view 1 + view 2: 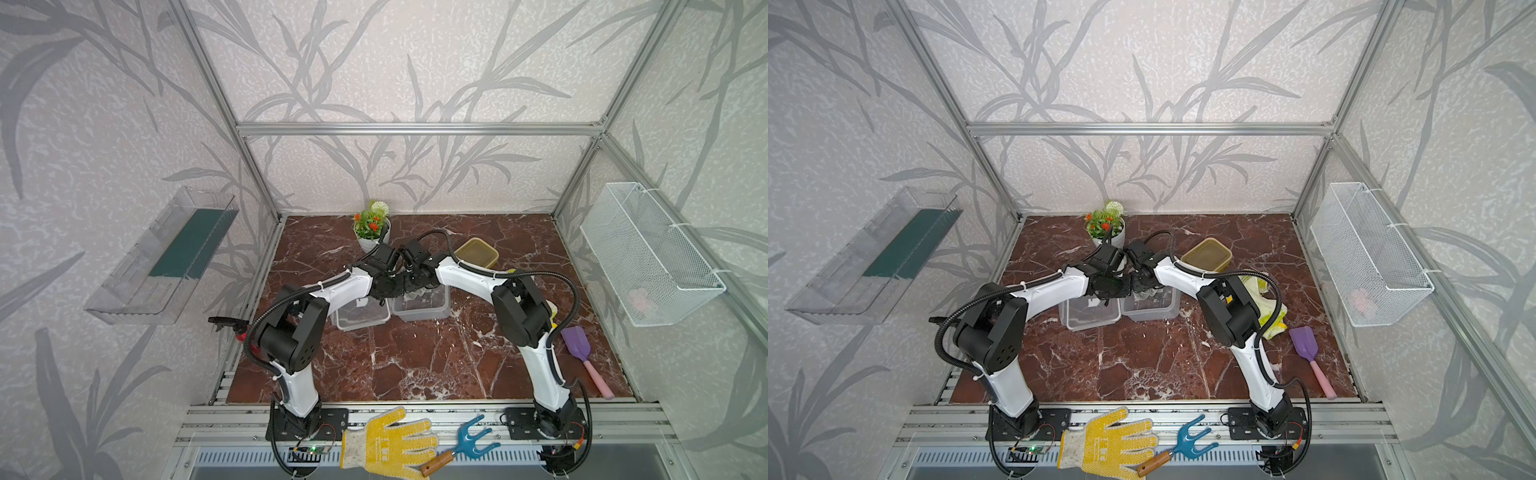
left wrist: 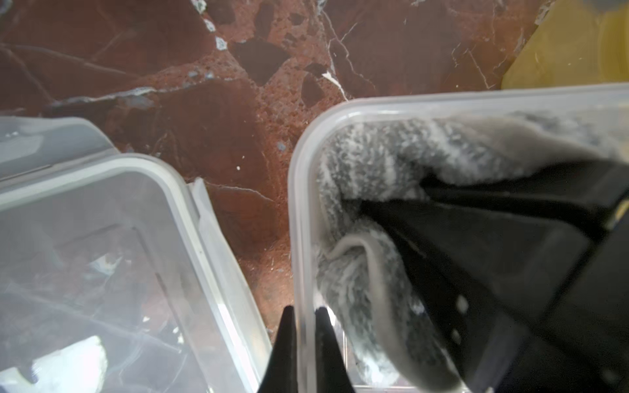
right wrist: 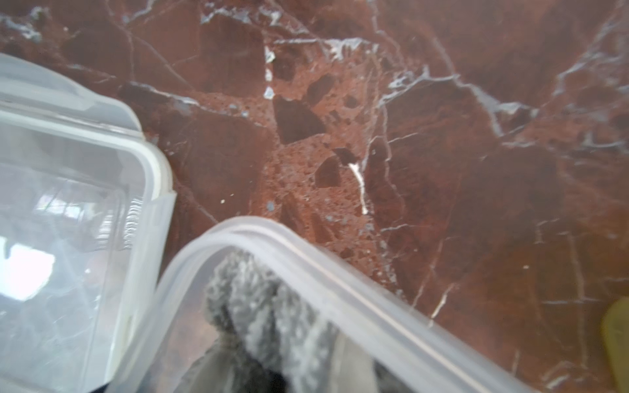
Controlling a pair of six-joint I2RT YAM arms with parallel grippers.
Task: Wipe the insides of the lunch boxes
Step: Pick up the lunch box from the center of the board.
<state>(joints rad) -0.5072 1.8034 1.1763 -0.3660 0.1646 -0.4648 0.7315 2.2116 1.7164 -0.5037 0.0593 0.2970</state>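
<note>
Yellow glove (image 1: 386, 444) before us, our left gripper (image 2: 303, 314) pinched on clear lunch box (image 2: 299, 211) wall, right gripper (image 2: 371, 207) clamped on grey cloth (image 2: 367, 160) inside, on the marble surface (image 1: 415, 357).

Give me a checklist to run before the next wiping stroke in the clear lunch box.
1. Left end effector clamped across the clear lunch box wall, one finger on each side: ok.
2. Right end effector shut on the grey cloth: ok.
3. Cloth inside the box, pressed toward its corner: ok.
4. Clear lid apart from the box, table showing between them: ok.
5. Box sitting flat on the marble table: cannot tell.
6. Amber lunch box opened for its turn: cannot tell.
</note>
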